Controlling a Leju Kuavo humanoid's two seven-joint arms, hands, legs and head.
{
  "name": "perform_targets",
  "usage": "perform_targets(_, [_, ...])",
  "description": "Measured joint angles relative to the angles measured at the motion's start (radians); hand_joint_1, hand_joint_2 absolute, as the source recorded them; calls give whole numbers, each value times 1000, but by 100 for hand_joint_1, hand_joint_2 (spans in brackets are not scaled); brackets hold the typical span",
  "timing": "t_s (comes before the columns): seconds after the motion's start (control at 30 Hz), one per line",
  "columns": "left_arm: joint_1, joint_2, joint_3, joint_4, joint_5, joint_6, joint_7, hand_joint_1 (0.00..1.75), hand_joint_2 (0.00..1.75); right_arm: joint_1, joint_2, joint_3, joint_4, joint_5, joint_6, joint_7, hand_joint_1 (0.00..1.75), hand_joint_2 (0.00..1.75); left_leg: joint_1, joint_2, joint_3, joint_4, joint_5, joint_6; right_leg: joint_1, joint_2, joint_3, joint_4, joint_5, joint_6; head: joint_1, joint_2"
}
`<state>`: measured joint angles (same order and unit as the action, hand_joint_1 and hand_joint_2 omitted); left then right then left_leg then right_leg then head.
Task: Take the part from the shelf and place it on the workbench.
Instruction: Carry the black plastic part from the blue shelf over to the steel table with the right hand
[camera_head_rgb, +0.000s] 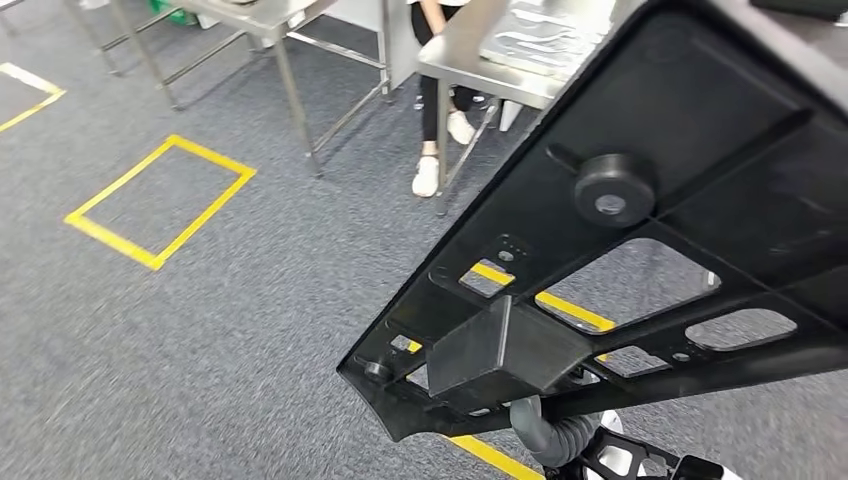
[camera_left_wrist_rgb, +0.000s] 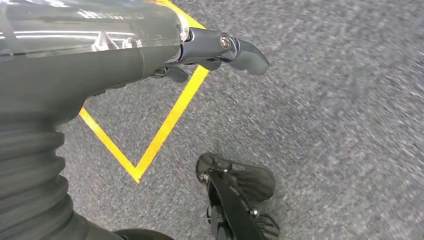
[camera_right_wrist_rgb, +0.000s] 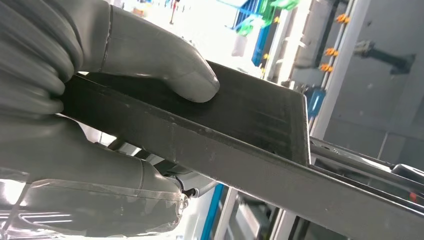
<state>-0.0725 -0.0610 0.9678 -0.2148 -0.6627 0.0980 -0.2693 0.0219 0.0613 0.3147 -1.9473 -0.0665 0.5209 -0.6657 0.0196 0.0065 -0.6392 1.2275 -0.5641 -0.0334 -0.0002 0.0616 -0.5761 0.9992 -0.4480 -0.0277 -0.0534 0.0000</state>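
Part (camera_head_rgb: 690, 200) off the shelf, clamped in my right hand (camera_right_wrist_rgb: 75, 115); left hand (camera_left_wrist_rgb: 220, 50) empty, fingers apart; bench (camera_head_rgb: 480, 60), upper frame, unreached.

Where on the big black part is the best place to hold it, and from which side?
Grip the black part at its flat outer edge, coming from the side so the thumb lies on one face and the fingers on the other, as the right hand does. The edge is thin and straight; the middle has open cutouts and ribs.
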Motion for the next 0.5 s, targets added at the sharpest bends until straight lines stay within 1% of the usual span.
perform_targets(0.03, [0,0,0,0,0,0,0,0,175,0,0,0,1,-1,-1,0,175,175,1,-13,26,-68,41,2,-1,13,1,2,-1,2,0,0])
perform_targets(0.07, [-1,0,1,0,1,0,0,0,175,-1,0,0,2,-2,-1,0,175,175,2,-32,53,-134,70,6,0,26,0,6,-3,6,0,0])
perform_targets(0.1, [-1,0,2,0,2,0,0,0,175,-1,0,0,3,-3,-1,0,175,175,3,-49,72,-182,87,9,1,37,-3,10,-4,11,0,0])
perform_targets(0.13, [-1,0,3,0,3,-1,0,0,175,-2,-1,0,4,-3,0,0,175,175,3,-61,82,-207,90,13,0,47,-7,13,-4,17,0,0])
perform_targets(0.17, [-2,0,4,0,4,-2,0,0,175,-2,-1,0,4,-3,1,0,175,175,1,-62,85,-213,86,18,-1,56,-12,14,-3,23,0,0])
perform_targets(0.2, [-3,0,5,0,4,-2,0,0,175,-2,-2,0,5,-3,2,0,175,175,1,-55,85,-214,86,23,-2,65,-15,12,-1,30,0,0])
perform_targets(0.23, [-4,-2,5,0,4,-4,0,0,175,-2,-2,0,5,-3,3,0,175,175,2,-46,87,-218,89,29,-3,67,-17,13,-1,35,0,0])
perform_targets(0.27, [-5,-3,5,0,4,-5,0,0,175,-3,-3,0,5,-4,4,0,175,175,4,-37,89,-222,91,35,-2,51,-21,23,-9,41,0,0])
perform_targets(0.3, [-6,-4,5,0,4,-5,0,0,175,-6,-4,0,6,-5,5,0,175,175,6,-25,91,-226,93,42,-2,26,-36,53,-27,46,0,0])
perform_targets(0.33, [-4,-4,6,0,4,-6,-1,0,175,-10,-4,0,7,-6,6,0,175,175,5,-14,92,-228,94,46,-3,-4,-60,102,-53,50,1,0])
perform_targets(0.37, [-2,-4,6,0,4,-6,-1,0,175,-14,-5,0,9,-9,7,0,175,175,3,-2,92,-229,93,50,-4,-31,-94,169,-85,54,1,0])
perform_targets(0.4, [0,-4,6,0,4,-6,-2,0,175,-17,-6,0,13,-13,7,0,175,175,2,12,92,-229,91,51,-7,-44,-129,237,-112,58,1,0])
perform_targets(0.43, [1,-4,7,0,4,-6,-2,0,175,-20,-8,0,16,-17,8,0,175,175,1,24,92,-228,90,51,-10,-50,-155,285,-124,61,1,0])
perform_targets(0.47, [2,-4,8,0,5,-6,-2,0,175,-22,-10,-1,20,-20,9,0,175,175,1,36,93,-228,88,51,-12,-55,-163,298,-117,62,1,0])
perform_targets(0.5, [1,-4,8,0,5,-6,-3,0,175,-26,-11,-2,24,-23,10,0,175,175,1,47,95,-228,86,49,-13,-60,-150,272,-94,63,1,0])
